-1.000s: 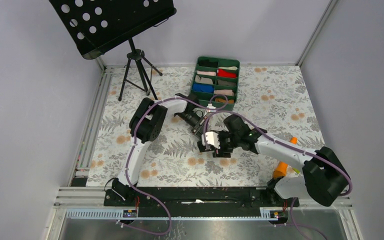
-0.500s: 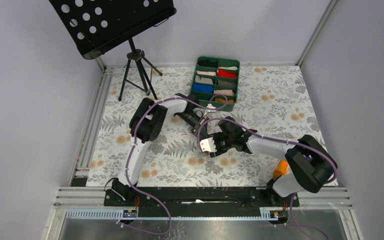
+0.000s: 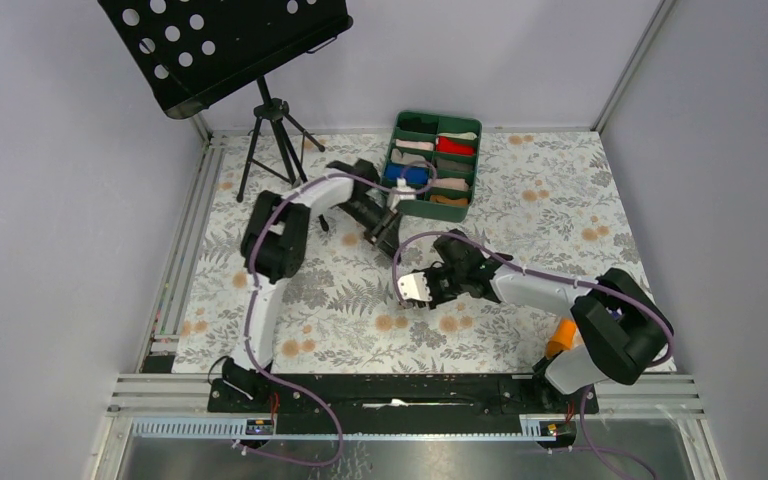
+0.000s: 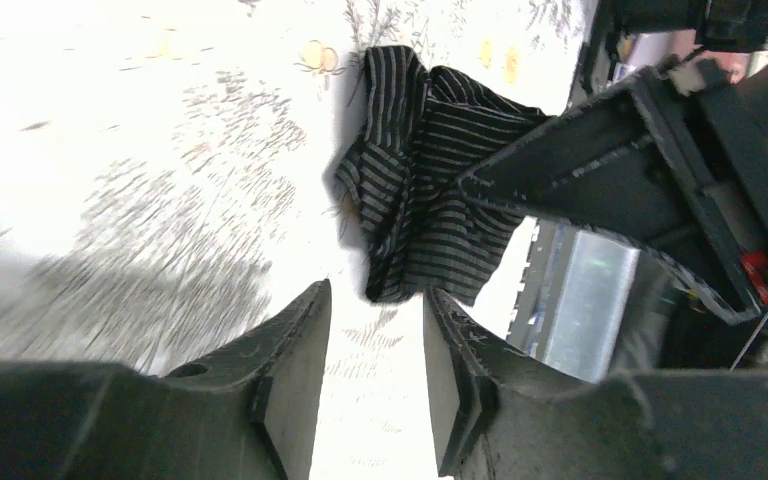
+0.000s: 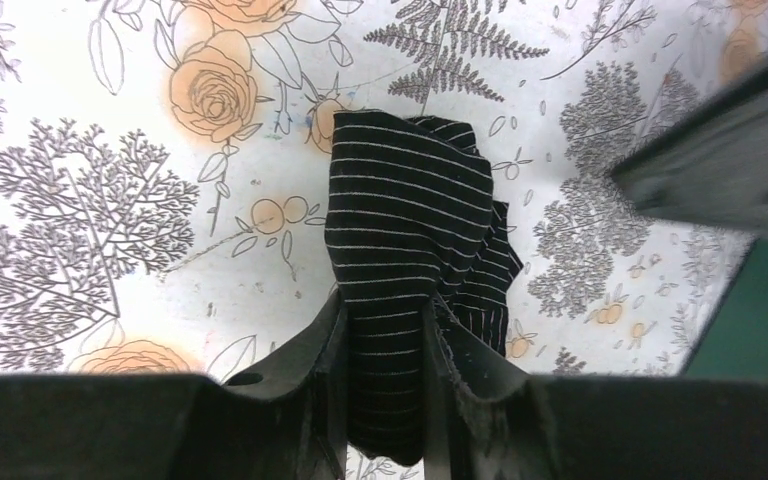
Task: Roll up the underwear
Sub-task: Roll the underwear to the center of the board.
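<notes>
1. Jaws first, from the top external view: I cannot judge either pair at this range. The left gripper (image 3: 387, 235) has pulled back from the middle of the table toward the green tray (image 3: 475, 165), while the right gripper (image 3: 407, 290) stays low over the floral cloth (image 3: 340, 300). I can't make out the underwear from up here; it is hidden under the right wrist.

2. Left wrist view: the left gripper (image 4: 375, 290) has let go. Its fingers stand apart with only tabletop between them. The underwear (image 4: 425, 190) lies just ahead as a loose, crumpled bundle, and the right gripper (image 4: 600, 170) is at its right edge.

3. Right wrist view: the right gripper (image 5: 380, 305) has closed, and striped fabric is pinched between its fingers. The underwear (image 5: 410, 190) bulges out ahead of them, resting on the cloth.

4. My reading: the garment has passed from the left hand to the right. The bundle looks bunched rather than tightly wound, so I'd judge the roll unfinished, and with only one grip it could slacken.
</notes>
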